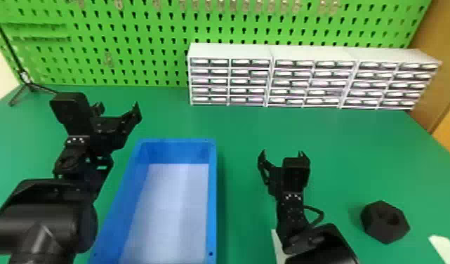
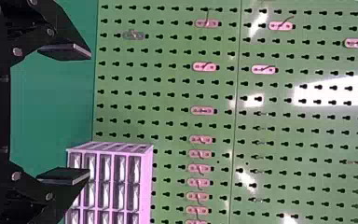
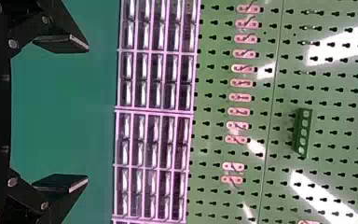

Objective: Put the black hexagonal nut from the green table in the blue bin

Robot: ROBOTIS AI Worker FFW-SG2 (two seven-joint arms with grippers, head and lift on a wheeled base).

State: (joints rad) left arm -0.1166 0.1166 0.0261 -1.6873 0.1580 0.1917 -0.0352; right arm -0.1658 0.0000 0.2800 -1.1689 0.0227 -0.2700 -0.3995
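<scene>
The left claw (image 1: 118, 106) hangs left of the blue bin (image 1: 212, 196), the right claw (image 1: 283, 153) points forward (both released, spread wide); the black hexagonal nut (image 1: 375, 224) lies farther right on the surface (image 1: 241, 126).

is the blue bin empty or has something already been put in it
Empty: the blue bin shows only its bare pale floor between the walls, and the black hexagonal nut lies outside it, on the green table.
</scene>
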